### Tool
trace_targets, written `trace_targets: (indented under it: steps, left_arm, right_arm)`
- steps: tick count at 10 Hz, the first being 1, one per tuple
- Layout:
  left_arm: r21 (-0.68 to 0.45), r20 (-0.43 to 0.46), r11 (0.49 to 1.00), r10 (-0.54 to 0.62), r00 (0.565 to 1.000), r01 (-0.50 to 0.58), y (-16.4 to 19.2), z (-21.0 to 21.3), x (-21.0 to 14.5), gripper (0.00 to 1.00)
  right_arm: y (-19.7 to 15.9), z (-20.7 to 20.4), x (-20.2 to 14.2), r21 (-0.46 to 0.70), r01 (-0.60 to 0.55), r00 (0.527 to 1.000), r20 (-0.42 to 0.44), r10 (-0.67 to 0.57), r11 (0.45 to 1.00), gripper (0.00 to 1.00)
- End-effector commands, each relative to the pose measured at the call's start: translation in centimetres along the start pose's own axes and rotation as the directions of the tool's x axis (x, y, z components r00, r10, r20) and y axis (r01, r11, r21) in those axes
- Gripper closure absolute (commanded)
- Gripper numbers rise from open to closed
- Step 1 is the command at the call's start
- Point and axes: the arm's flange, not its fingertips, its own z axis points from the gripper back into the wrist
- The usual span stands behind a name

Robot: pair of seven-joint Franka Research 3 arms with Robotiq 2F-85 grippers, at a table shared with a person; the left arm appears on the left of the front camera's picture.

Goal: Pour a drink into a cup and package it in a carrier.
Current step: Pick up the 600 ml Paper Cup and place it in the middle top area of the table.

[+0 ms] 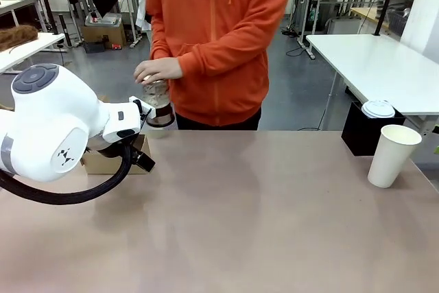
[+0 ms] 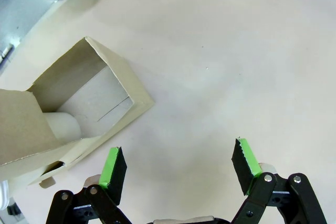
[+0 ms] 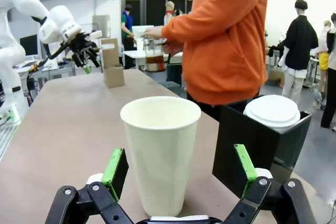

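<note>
While the drink (image 1: 160,116) is being kept in its glass press (image 1: 156,92) in the person's hands (image 1: 156,70) at about eleven o'clock, beyond the table's far edge, the cup (image 1: 392,156) is being left uncovered at three o'clock, probably so that it can be filled first. Its lid (image 1: 378,108) is being parked on top of the black box (image 1: 360,135) just behind it, at roughly eleven o'clock from the cup, likely for fitting after the pour. The carrier (image 1: 110,161) is being kept well apart at nine o'clock, with its opening turned up to receive the cup.

The right gripper (image 3: 179,156) is being held level and low, pointing across the table. Its fingers (image 3: 116,162) are being kept wide apart, still short of the cup, with a gap showing on both sides, so nothing is judged to be gripped yet. The left gripper (image 2: 178,150) is being held pointing down over bare table, with the carrier at its ten o'clock. Its fingers (image 2: 114,165) are spread and empty, one pad just beside the cardboard edge, and whether it is touching cannot be told
</note>
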Motion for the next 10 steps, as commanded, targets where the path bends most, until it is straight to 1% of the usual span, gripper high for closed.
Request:
trace_targets:
  steps: [1,3,10]
  left_arm:
    - [-0.001,0.001,1.000,0.001,1.000,-0.001,0.0,0.0,0.0,0.00]
    - [-0.001,0.001,1.000,0.001,1.000,-0.001,0.0,0.0,0.0,0.00]
    - [-0.001,0.001,1.000,0.001,1.000,-0.001,0.0,0.0,0.0,0.00]
  right_arm:
    - [-0.3,-0.8,-0.7,0.026,-0.010,1.000,0.004,0.010,1.000,0.00]
    - [-0.2,-1.2,-2.2,0.034,0.009,1.000,-0.018,-0.008,0.999,0.00]
    - [0.5,-4.9,-4.3,0.043,0.093,0.994,-0.057,-0.091,0.995,0.00]
